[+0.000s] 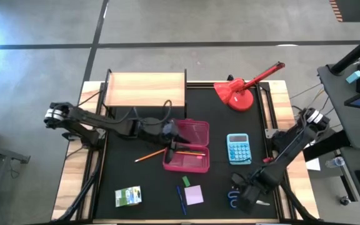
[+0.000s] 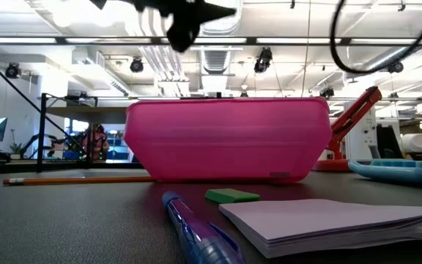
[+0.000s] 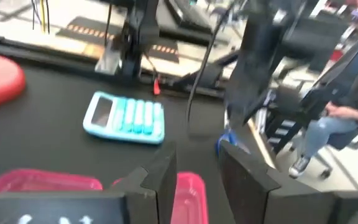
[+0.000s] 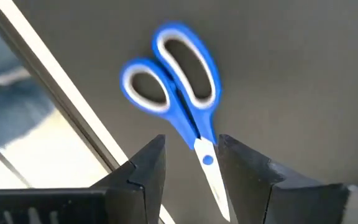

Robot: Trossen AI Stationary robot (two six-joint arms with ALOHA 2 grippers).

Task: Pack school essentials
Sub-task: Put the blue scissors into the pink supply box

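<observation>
An open pink pencil case [image 1: 189, 134] [image 2: 226, 139] lies mid-table. My left gripper [image 1: 175, 142] [image 3: 197, 155] hangs open above its left edge, holding nothing. An orange pencil [image 1: 150, 155] [image 2: 79, 179] lies left of the case. Toward the near edge rest a green eraser [image 1: 185, 181], a blue pen [image 1: 181, 200], a lilac sticky-note pad [image 1: 194, 194] and a green-and-white box [image 1: 128, 196]. My right gripper [image 1: 242, 195] [image 4: 191, 142] is open at the near right. Its fingers stand on either side of the pivot of the blue-handled scissors [image 4: 179, 81], which lie flat on the mat.
A light-blue calculator [image 1: 237, 149] [image 3: 126, 117] lies right of the case, and a red desk lamp [image 1: 245, 90] stands at the far right. A wooden box [image 1: 145, 89] sits at the far edge. The mat's near edge runs close beside the scissors.
</observation>
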